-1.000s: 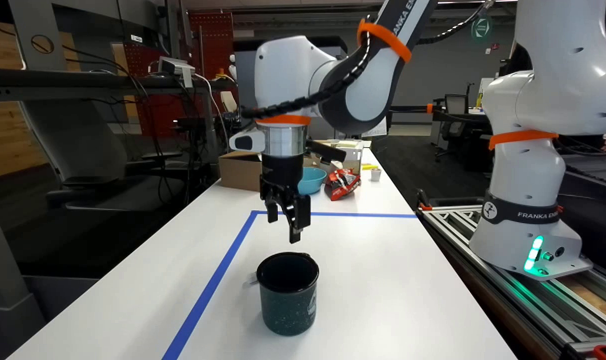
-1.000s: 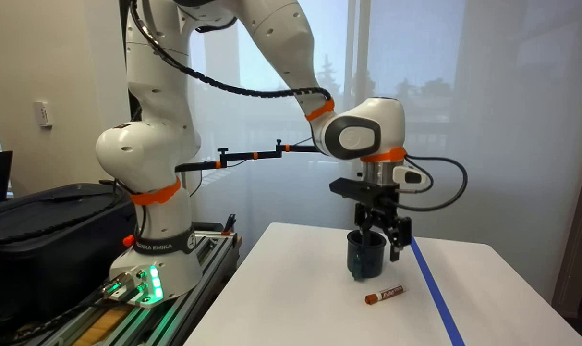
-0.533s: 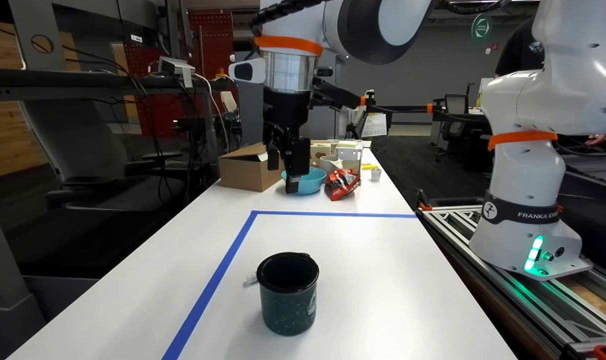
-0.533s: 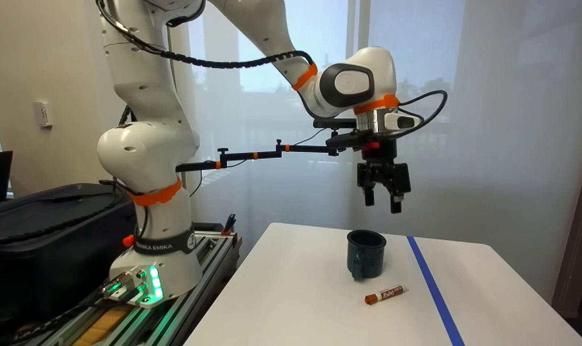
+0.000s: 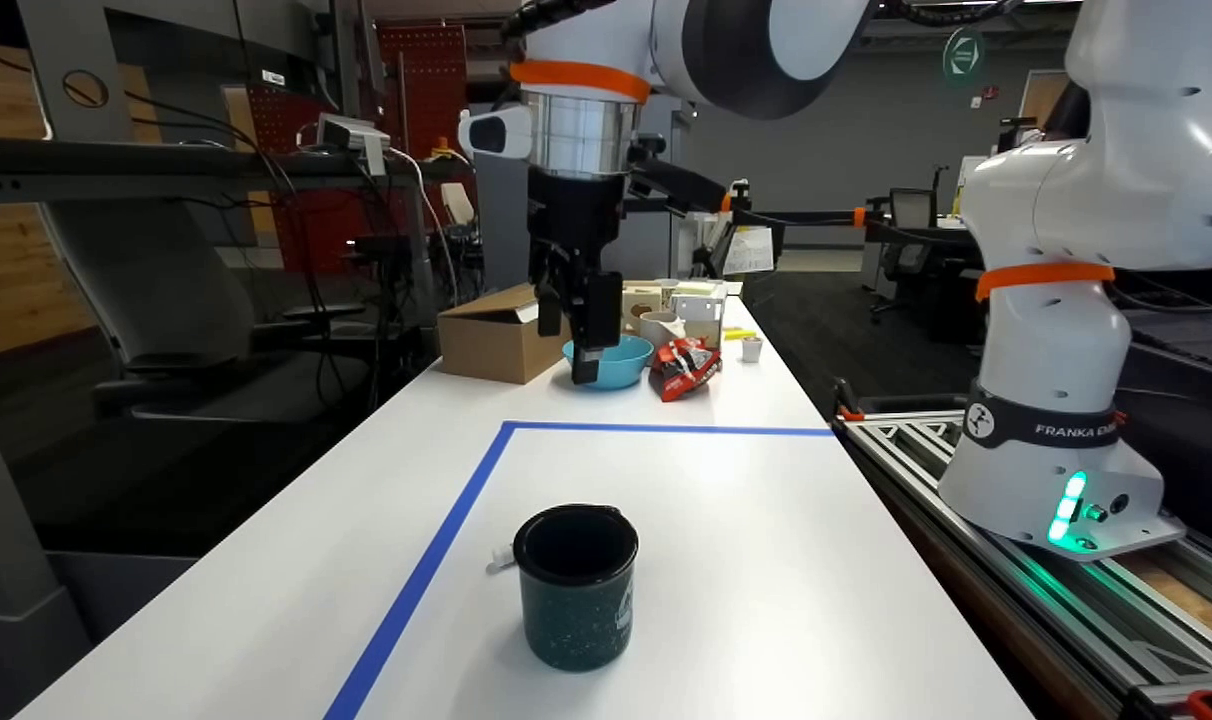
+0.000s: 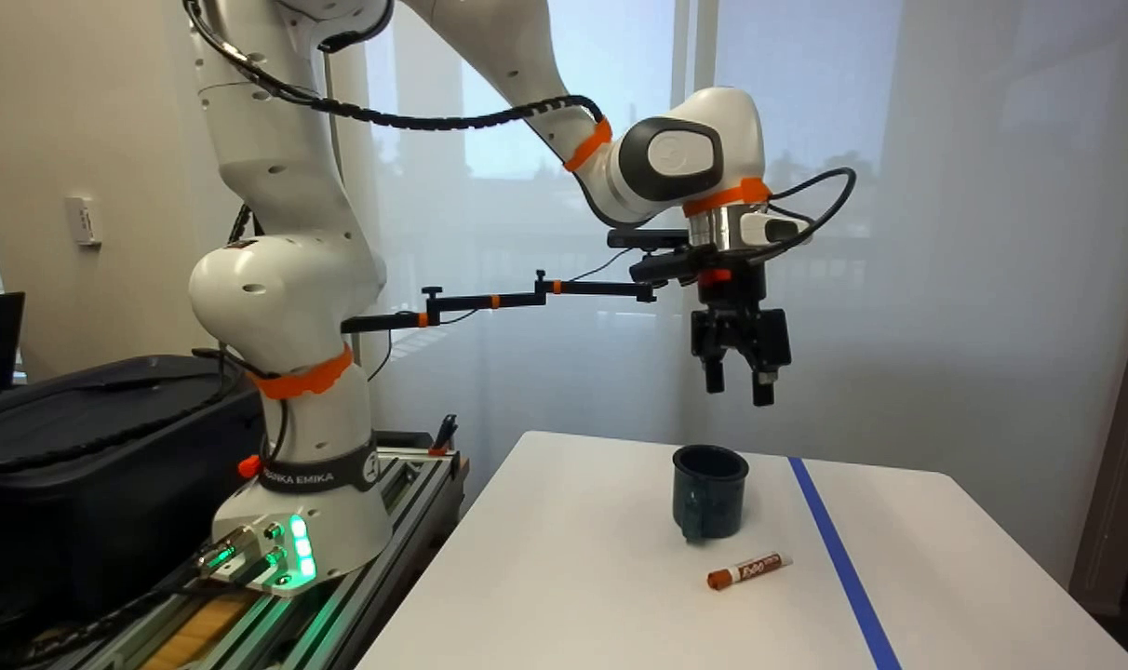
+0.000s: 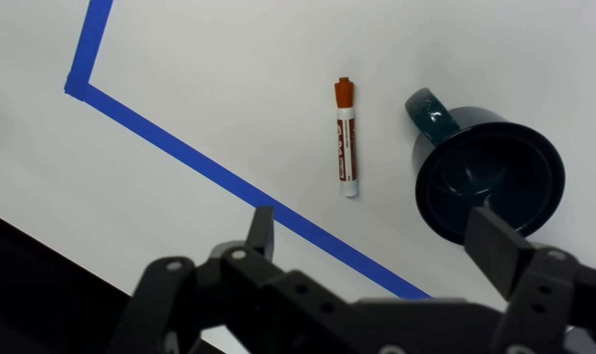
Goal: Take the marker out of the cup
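The marker, with an orange-red cap, a brown label and a white end, lies on the white table beside the cup. It shows whole in an exterior view [image 6: 748, 570] and in the wrist view [image 7: 347, 147]. In an exterior view only its white end [image 5: 503, 558] shows; the cup hides the rest. The dark teal cup [image 6: 710, 498] stands upright on the table, also seen in an exterior view [image 5: 578, 625] and in the wrist view [image 7: 494, 167], where I see no marker inside it. My gripper [image 6: 739, 383] is open and empty, well above the cup and marker; its fingers [image 7: 374, 221] are wide apart.
Blue tape [image 5: 446, 530] marks lines on the table [image 6: 564, 596]. At the table's far end are a cardboard box [image 5: 496, 335], a light blue bowl [image 5: 621, 362], a red bag [image 5: 686, 370] and a small white cup [image 5: 752, 349].
My gripper has risen from low near the cup to well above it, with most of the rise in the earlier half second. The cup and marker have not moved.
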{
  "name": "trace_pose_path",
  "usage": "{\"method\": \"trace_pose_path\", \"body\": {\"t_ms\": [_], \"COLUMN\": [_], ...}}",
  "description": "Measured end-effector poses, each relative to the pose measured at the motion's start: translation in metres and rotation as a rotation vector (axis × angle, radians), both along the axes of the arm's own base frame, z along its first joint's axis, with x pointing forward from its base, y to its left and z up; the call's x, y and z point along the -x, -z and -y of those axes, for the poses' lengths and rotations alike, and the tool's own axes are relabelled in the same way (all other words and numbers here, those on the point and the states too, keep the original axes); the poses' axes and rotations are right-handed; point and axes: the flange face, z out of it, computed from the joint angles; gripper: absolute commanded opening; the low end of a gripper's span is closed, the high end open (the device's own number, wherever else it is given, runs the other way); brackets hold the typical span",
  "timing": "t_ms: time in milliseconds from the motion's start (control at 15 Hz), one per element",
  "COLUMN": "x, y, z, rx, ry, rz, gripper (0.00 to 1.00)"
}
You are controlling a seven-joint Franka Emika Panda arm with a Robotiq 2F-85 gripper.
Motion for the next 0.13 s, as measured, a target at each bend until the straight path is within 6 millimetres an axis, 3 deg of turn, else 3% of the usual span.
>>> {"method": "trace_pose_path", "body": {"t_ms": [133], "x": [0.0], "y": [0.0], "z": [0.0], "rx": [0.0], "ry": [0.0], "rz": [0.0], "gripper": [1.0]}}
